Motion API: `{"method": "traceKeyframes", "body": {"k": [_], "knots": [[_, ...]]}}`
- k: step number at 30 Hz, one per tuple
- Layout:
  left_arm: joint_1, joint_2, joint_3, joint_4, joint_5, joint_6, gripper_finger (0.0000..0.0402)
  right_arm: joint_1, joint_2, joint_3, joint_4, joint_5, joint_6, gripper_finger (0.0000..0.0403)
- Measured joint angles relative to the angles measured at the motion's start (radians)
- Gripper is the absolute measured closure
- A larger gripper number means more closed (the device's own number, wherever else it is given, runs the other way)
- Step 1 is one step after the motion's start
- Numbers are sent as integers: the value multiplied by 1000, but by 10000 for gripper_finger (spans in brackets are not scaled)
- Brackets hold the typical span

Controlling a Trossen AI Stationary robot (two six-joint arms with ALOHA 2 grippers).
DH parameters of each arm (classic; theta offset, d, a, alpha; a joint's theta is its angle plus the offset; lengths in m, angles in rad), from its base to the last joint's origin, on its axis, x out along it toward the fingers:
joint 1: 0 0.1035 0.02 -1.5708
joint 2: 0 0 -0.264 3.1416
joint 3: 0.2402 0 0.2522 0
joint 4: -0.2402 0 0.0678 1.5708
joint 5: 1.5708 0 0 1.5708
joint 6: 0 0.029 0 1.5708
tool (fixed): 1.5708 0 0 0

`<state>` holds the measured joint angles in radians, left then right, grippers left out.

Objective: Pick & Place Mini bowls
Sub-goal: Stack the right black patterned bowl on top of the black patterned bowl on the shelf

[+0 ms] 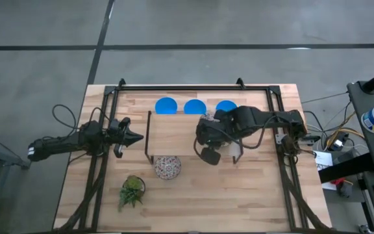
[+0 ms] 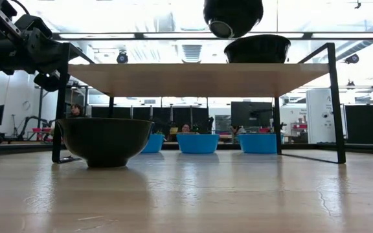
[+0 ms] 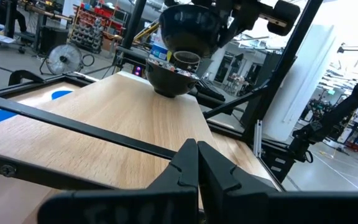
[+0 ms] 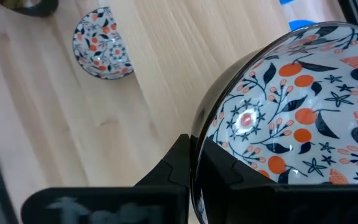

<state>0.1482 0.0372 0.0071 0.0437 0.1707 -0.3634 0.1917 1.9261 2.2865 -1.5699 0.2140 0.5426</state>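
Meanwhile the right gripper point(image 4: 191, 163) pinches an empty patterned bowl's point(image 4: 291, 118) rim; left gripper point(image 3: 196, 163) closed.

The table point(image 1: 193, 201) is made of light wooden planks and stands on a grey concrete floor point(image 1: 37, 71) crossed by dark seam lines. A black metal frame point(image 1: 193, 86) runs along the table's far edge and down both side edges. On the tabletop stands a wooden shelf point(image 2: 199, 77) on thin black legs. Beyond the table's right edge, cables point(image 1: 333, 140) and a cart with equipment point(image 1: 369, 130) crowd the floor. Past the far edge the room opens into a bright workshop with ceiling lights point(image 2: 173, 35), dark monitors point(image 2: 251, 116) and white walls. A floor fan point(image 3: 64, 59) and cluttered storage racks point(image 3: 95, 28) stand farther back.
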Motion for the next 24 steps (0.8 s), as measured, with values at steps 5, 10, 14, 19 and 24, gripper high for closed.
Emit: {"method": "traceKeyframes", "body": {"k": [5,10,14,19,24], "knots": [[0,0,0,0,0,0,402,0,-98,-75,1,-5,65,390],[0,1,0,0,0,0,402,2,-187,-200,-2,2,154,391],[0,1,0,0,0,0,402,19,-212,-283,-3,2,136,391],[0,1,0,0,0,0,402,52,-211,-317,-1,12,5,391],[0,1,0,0,0,0,402,57,-212,-337,-1,38,-55,391]]}}
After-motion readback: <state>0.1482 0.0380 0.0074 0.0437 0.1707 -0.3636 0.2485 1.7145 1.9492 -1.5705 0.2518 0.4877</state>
